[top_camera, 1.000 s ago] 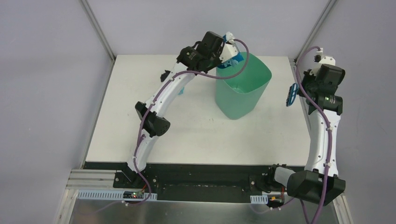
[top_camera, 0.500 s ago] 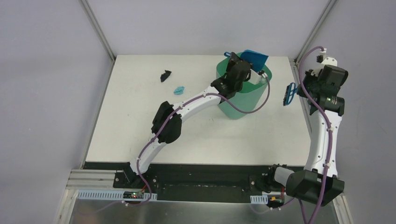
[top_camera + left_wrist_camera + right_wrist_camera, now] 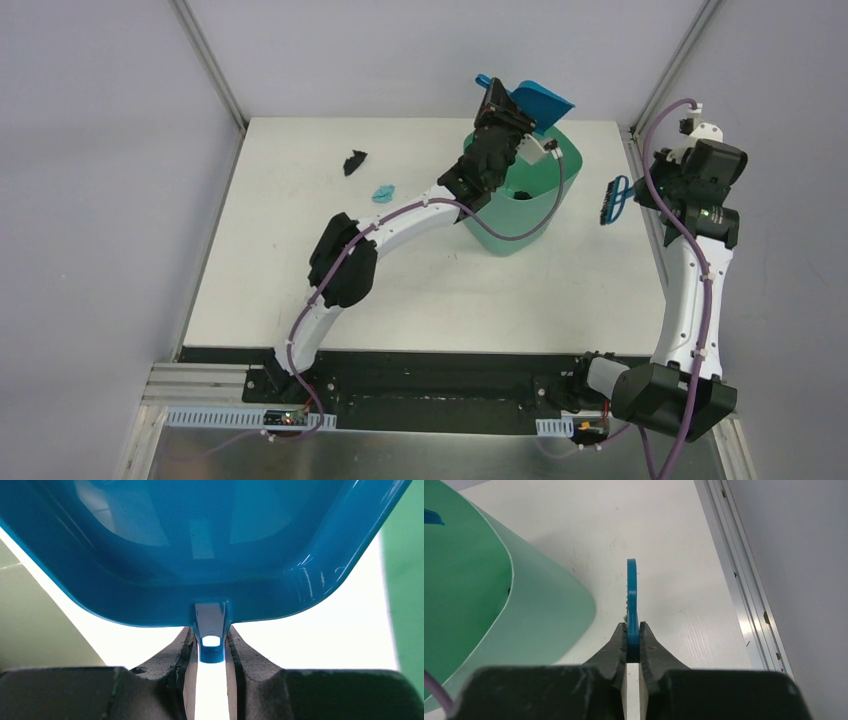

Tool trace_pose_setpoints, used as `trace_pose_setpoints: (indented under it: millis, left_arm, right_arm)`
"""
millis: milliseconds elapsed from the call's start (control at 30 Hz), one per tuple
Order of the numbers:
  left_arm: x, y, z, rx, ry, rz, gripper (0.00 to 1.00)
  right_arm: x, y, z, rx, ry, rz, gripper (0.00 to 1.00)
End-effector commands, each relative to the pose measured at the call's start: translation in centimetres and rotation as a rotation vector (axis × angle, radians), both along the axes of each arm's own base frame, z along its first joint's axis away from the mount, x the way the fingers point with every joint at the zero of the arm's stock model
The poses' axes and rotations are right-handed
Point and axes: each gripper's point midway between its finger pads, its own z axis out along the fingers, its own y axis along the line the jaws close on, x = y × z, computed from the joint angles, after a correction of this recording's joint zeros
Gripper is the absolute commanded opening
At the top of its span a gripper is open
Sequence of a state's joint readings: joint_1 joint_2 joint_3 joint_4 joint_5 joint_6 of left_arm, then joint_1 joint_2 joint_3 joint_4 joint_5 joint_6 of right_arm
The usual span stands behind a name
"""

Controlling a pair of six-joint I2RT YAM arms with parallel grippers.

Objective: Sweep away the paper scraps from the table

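Two paper scraps lie on the white table (image 3: 300, 270) at the back left: a black one (image 3: 354, 160) and a light teal one (image 3: 383, 192). A dark scrap (image 3: 522, 195) shows inside the green bin (image 3: 515, 215). My left gripper (image 3: 503, 108) (image 3: 211, 645) is shut on the handle of the blue dustpan (image 3: 545, 100) (image 3: 200, 545), which is held tilted above the bin's far rim. My right gripper (image 3: 632, 193) (image 3: 632, 630) is shut on the blue hand brush (image 3: 611, 200) (image 3: 632, 590), held above the table just right of the bin.
The green bin (image 3: 499, 605) stands at the table's back centre-right, close to both grippers. A metal rail (image 3: 744, 605) runs along the table's right edge. Grey walls enclose the back and sides.
My left arm swung the dustpan from behind the bin's left rim to above its far rim and raised it. The right arm with the brush barely moved.
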State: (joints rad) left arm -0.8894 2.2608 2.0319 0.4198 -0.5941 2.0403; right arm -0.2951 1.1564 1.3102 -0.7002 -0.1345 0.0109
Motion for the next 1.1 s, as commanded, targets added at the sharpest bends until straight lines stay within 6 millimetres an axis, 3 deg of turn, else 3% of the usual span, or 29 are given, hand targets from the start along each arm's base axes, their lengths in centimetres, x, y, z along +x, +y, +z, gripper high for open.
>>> trace_pose_setpoints:
  millis: [0,167,267,300,367,500,600,700,867,1067]
  left_arm:
    - [-2.2,4.6,10.1,-0.139,-0.144,0.023,0.0]
    - [-1.6,9.0,11.9,-0.264,-0.087,0.09,0.0]
    - [-1.1,14.7,11.7,-0.466,0.087,0.171,0.0]
    - [-1.2,16.5,10.6,-0.527,0.171,0.197,0.0]
    - [-2.3,20.3,7.7,-0.611,0.352,0.26,0.0]
    - [-6.7,26.0,-2.4,-0.669,0.764,0.455,0.0]
    - [-12.5,29.1,-10.4,-0.672,1.103,0.648,0.0]
    - [-18.3,30.1,-15.8,-0.761,1.409,0.784,0.0]
    - [-24.8,31.5,-21.9,-0.799,1.636,0.91,0.0]
    - [-28.3,32.9,-25.9,-0.849,1.753,0.989,0.0]
  right_arm:
    - [-0.2,0.6,2.3,0.014,-0.078,0.016,0.0]
    - [-1.9,1.6,3.6,-0.003,-0.087,0.067,0.0]
    - [-3.8,2.9,2.8,-0.011,-0.019,0.15,0.0]
    - [-4.5,3.8,2.2,0.0,0.003,0.199,0.0]
    - [-5.9,5.8,0.7,0.032,0.024,0.307,0.0]
    - [-8.3,8.7,-2.3,0.074,0.059,0.485,0.0]
    - [-11.0,11.6,-2.9,0.114,0.083,0.691,0.0]
    - [-13.8,14.7,-2.2,0.18,0.074,0.886,0.0]
    - [-17.2,17.3,-0.9,0.222,0.066,1.051,0.0]
    - [-19.1,18.7,-0.5,0.215,0.078,1.132,0.0]
